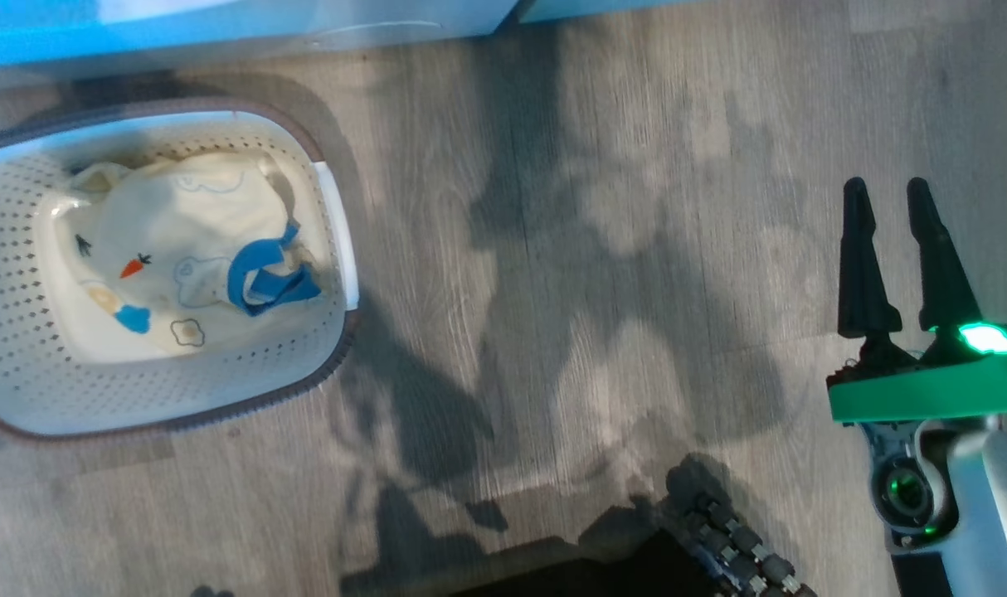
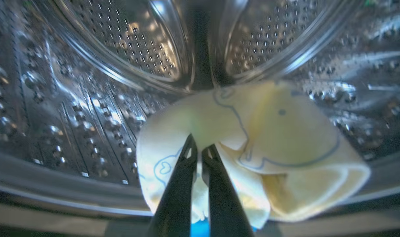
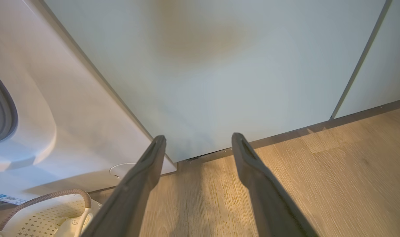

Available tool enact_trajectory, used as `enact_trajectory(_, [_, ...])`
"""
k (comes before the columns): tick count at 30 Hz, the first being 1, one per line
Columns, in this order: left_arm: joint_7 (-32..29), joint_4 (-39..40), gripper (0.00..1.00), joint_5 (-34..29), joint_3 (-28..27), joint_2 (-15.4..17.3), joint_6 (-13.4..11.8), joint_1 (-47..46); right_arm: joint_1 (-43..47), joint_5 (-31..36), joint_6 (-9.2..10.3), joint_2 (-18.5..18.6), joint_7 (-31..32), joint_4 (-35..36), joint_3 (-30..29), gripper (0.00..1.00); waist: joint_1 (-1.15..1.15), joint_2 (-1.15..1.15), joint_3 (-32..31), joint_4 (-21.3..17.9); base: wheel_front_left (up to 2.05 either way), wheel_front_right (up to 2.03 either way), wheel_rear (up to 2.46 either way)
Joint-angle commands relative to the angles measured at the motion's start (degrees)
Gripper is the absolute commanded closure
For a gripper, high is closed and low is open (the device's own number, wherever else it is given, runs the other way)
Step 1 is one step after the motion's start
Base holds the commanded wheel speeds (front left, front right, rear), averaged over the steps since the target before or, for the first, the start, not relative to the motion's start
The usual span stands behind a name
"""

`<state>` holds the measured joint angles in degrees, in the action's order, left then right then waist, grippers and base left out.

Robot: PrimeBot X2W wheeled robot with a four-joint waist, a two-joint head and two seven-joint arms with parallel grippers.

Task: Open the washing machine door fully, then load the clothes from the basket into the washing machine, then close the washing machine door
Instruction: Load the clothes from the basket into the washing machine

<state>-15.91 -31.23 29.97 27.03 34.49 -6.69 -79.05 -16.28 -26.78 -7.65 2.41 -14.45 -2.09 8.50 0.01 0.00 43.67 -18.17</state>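
Pinching yellow garment [image 2: 269, 131] with left gripper [image 2: 200, 149], fingers narrow, inside steel drum [image 2: 88, 108] of washing machine [image 3: 38, 115]. Hovering right gripper [image 1: 887, 186] spread wide, empty, above floor [image 1: 595, 249]. Lying in basket [image 1: 22, 274] on floor: cream clothes [image 1: 180, 249], blue strappy piece [image 1: 263, 282].

You're looking straight into the washing machine's steel drum [image 2: 88, 108], its perforated wall curving round on the left and right and the back plate [image 2: 137, 39] far behind. Your left gripper [image 2: 199, 148] has its two dark fingers drawn together, tips pinched into a fold of a pale yellow garment [image 2: 279, 138] with thin blue outline prints. The cloth bunches around the tips and spreads mostly right. A bright blue scrap [image 2: 197, 229] peeks out near, low between the fingers.
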Motion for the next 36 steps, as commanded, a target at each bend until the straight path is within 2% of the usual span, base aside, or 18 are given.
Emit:
enact_trajectory(1, [1.35,1.15,1.00,-1.05,-2.04,3.25,-0.35,-2.66,0.34,-0.48,0.16,0.47,-0.55,1.62,1.11,0.00,-0.01,0.00,0.64,-0.49,0.00,0.00,0.00])
enact_trajectory(10, [13.56,-4.90,1.00,-4.58,-2.20,2.65,-0.33,-9.51,-0.99,-1.42,0.16,0.47,-0.55,1.52,2.14,0.00,-0.01,0.00,3.02,-2.03,0.00,0.00,0.00])
enact_trajectory(16, [14.86,-12.19,1.00,-3.84,-2.25,1.29,0.45,-11.81,-1.30,-1.73,0.16,0.47,-0.55,1.33,2.34,0.00,-0.01,0.00,3.70,-2.47,0.00,0.00,0.00])
enact_trajectory(17, [15.08,-13.14,0.97,-3.67,-2.29,1.10,0.57,-12.06,-1.32,-1.75,0.16,0.47,-0.55,1.30,2.30,0.00,-0.01,0.00,3.78,-2.48,0.00,0.00,0.00])
enact_trajectory(18, [15.14,-14.07,0.69,-3.45,-2.31,0.87,0.75,-12.24,-1.34,-1.76,0.16,0.47,-0.55,1.28,2.24,0.00,-0.01,0.00,3.85,-2.46,0.00,0.00,0.00])
enact_trajectory(19, [15.41,-14.81,0.54,-3.23,-2.36,0.63,0.94,-12.47,-1.36,-1.73,0.16,0.47,-0.55,1.26,2.15,0.00,-0.01,0.00,3.87,-2.44,0.00,0.00,0.00])
enact_trajectory(20, [15.60,-15.50,0.19,-3.10,-2.26,0.41,1.29,-12.61,-1.35,-1.70,0.16,0.47,-0.55,1.23,2.02,0.00,-0.01,0.00,3.84,-2.37,0.00,0.00,0.00])
enact_trajectory(21, [15.83,-16.15,0.00,-2.73,-2.40,0.11,1.54,-12.80,-1.32,-1.65,0.16,0.47,-0.55,1.20,1.89,0.00,-0.01,0.00,3.82,-2.28,0.00,0.00,0.00])
enact_trajectory(29, [17.55,-19.87,0.00,-1.69,-2.10,-2.11,2.19,-13.13,-1.46,-0.83,0.16,0.47,-0.55,1.19,1.18,0.00,-0.01,0.00,3.41,-0.85,0.00,0.00,0.00])
enact_trajectory(36, [20.27,-20.49,0.00,-0.31,-1.94,-4.45,2.62,-9.83,-1.08,0.63,0.16,0.47,-0.55,1.36,-0.20,0.00,-0.01,0.00,1.97,1.07,0.00,0.00,0.00])
